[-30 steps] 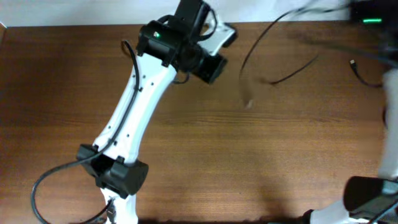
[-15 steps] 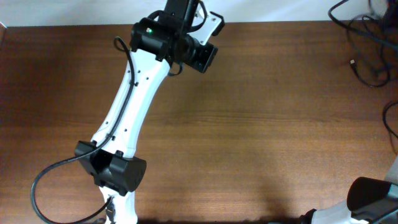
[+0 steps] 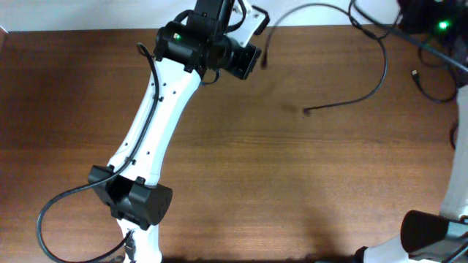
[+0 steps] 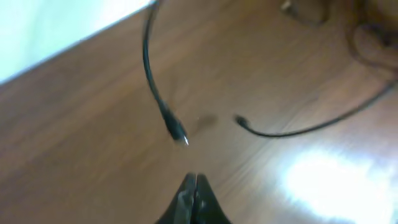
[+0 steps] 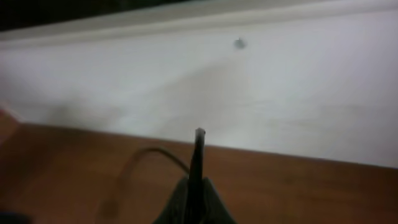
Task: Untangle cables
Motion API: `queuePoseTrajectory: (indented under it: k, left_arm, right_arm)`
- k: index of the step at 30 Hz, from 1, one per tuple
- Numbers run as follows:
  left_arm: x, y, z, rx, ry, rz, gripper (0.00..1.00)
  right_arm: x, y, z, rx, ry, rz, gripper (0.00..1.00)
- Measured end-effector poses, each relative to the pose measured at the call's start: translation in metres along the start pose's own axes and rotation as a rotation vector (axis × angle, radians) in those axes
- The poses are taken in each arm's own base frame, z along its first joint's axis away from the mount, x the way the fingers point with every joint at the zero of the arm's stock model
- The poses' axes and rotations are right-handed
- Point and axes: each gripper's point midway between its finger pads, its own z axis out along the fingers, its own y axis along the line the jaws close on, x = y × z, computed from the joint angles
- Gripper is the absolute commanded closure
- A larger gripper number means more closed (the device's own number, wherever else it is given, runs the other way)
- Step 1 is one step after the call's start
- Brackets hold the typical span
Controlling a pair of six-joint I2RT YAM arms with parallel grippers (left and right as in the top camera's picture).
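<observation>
A thin black cable (image 3: 383,66) arcs across the far right of the table. One plug end (image 3: 306,111) hangs just above the wood. The other, silver-tipped end (image 4: 180,137) hangs in the air just ahead of my left gripper (image 4: 196,182), apart from it. That gripper is shut with nothing between its fingers. Both strands run up toward the right arm's head (image 3: 423,16) at the far right corner. My right gripper (image 5: 196,184) is shut on a thin black cable (image 5: 199,152) that stands up between its fingers. More cables (image 3: 433,86) lie curled at the right edge.
The left arm (image 3: 157,117) stretches from its base (image 3: 135,204) at the front left to the table's far edge. A thick black cord (image 3: 51,212) loops beside that base. A white wall (image 5: 249,81) rises behind the table's back edge.
The cable, bunched at the far right corner half a second ago, now spans leftward with one end near my left gripper. The right arm's head has moved into view. The left arm has barely moved.
</observation>
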Motion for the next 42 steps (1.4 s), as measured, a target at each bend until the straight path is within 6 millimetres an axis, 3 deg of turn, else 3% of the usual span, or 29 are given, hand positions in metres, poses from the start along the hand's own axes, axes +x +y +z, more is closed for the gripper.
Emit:
queuePoseTrajectory:
  k: [4,9,12,15,18,21,22,23,26,33,42]
  left_arm:
    - [-0.042,-0.025,-0.004,0.142,-0.177,0.075,0.98]
    - [-0.095,-0.065,-0.018,0.252,-0.401,0.188,0.97]
    - [-0.105,-0.089,-0.015,0.279,-0.44,0.218,0.94]
    - [-0.104,-0.104,0.005,0.28,-0.428,0.218,0.93]
    - [-0.098,-0.109,0.046,0.29,-0.401,0.216,0.92]
    - [-0.083,-0.101,0.096,0.296,-0.358,0.199,0.92]
    - [-0.081,-0.1,0.101,0.298,-0.354,0.197,0.92]
    - [-0.071,-0.095,0.123,0.301,-0.329,0.185,0.91]
    - [-0.066,-0.091,0.137,0.301,-0.319,0.18,0.9]
    - [-0.088,-0.096,0.127,0.322,-0.416,0.186,0.9]
    - [-0.109,-0.109,0.096,0.363,-0.492,0.184,0.9]
  right_arm:
    - [0.012,0.038,0.014,-0.078,0.052,-0.01,0.96]
    - [0.016,0.056,0.019,-0.112,0.067,-0.021,0.96]
    - [0.016,0.057,0.019,-0.115,0.066,-0.023,0.96]
    - [0.016,0.057,0.019,-0.115,0.065,-0.024,0.96]
    - [0.015,0.058,0.019,-0.116,0.065,-0.024,0.96]
    - [0.015,0.058,0.018,-0.116,0.063,-0.024,0.96]
    - [0.014,0.059,0.017,-0.116,0.06,-0.026,0.96]
    - [0.013,0.059,0.016,-0.116,0.058,-0.027,0.96]
    - [0.009,0.064,0.009,-0.121,0.044,-0.035,0.96]
    - [-0.003,0.082,-0.025,-0.128,0.009,-0.064,0.96]
    - [-0.008,0.069,-0.025,-0.048,-0.007,-0.093,0.96]
